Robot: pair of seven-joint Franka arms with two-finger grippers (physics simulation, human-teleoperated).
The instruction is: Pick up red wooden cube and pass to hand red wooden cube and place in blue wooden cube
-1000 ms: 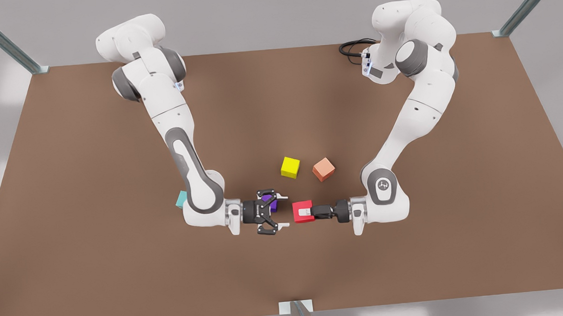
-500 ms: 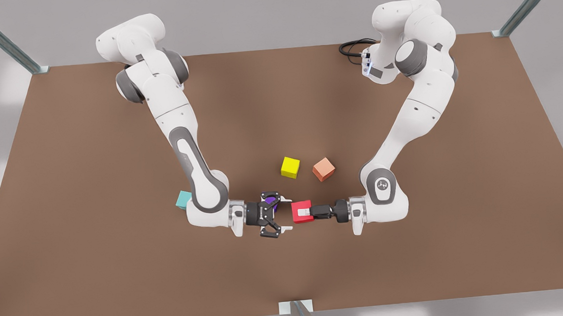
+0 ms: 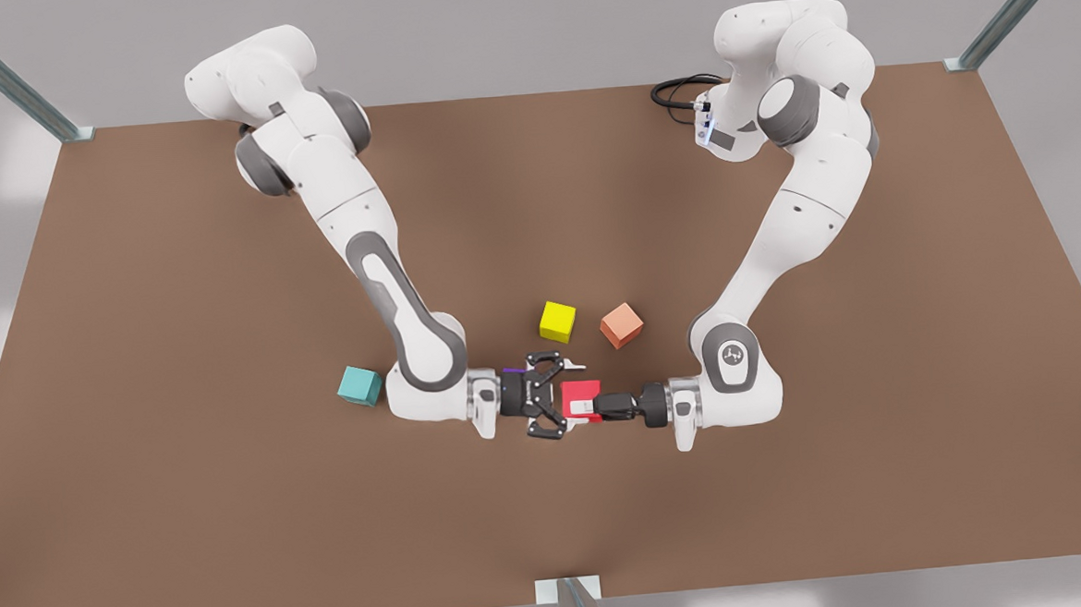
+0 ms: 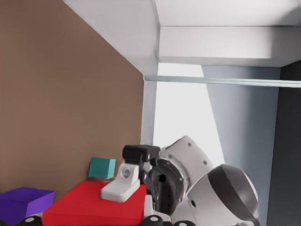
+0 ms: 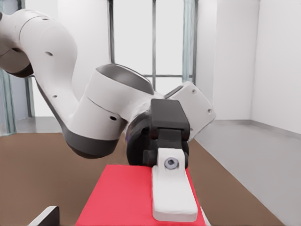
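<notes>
The red wooden cube (image 3: 578, 396) hangs just above the table's middle, also seen in the left wrist view (image 4: 89, 207) and the right wrist view (image 5: 122, 197). My left gripper (image 3: 592, 408), on the arm at the front view's right, is shut on it, one finger (image 5: 171, 188) over its top face. My right gripper (image 3: 564, 399) reaches in from the front view's left and is open, with its fingers straddling the cube's sides; one finger (image 4: 120, 186) lies close along the cube. The blue wooden cube (image 3: 360, 385), teal, rests on the table behind the right arm's wrist (image 4: 102, 168).
A purple cube (image 4: 23, 202) sits on the table under the right gripper, a sliver showing (image 3: 513, 371). A yellow cube (image 3: 557, 321) and a salmon-orange cube (image 3: 621, 325) lie just behind the handover spot. A black cable (image 3: 677, 88) is at the far edge.
The right arm has moved toward the front view's right, bringing its open gripper around the red cube and uncovering the teal cube. The left arm holds the red cube nearly still.
</notes>
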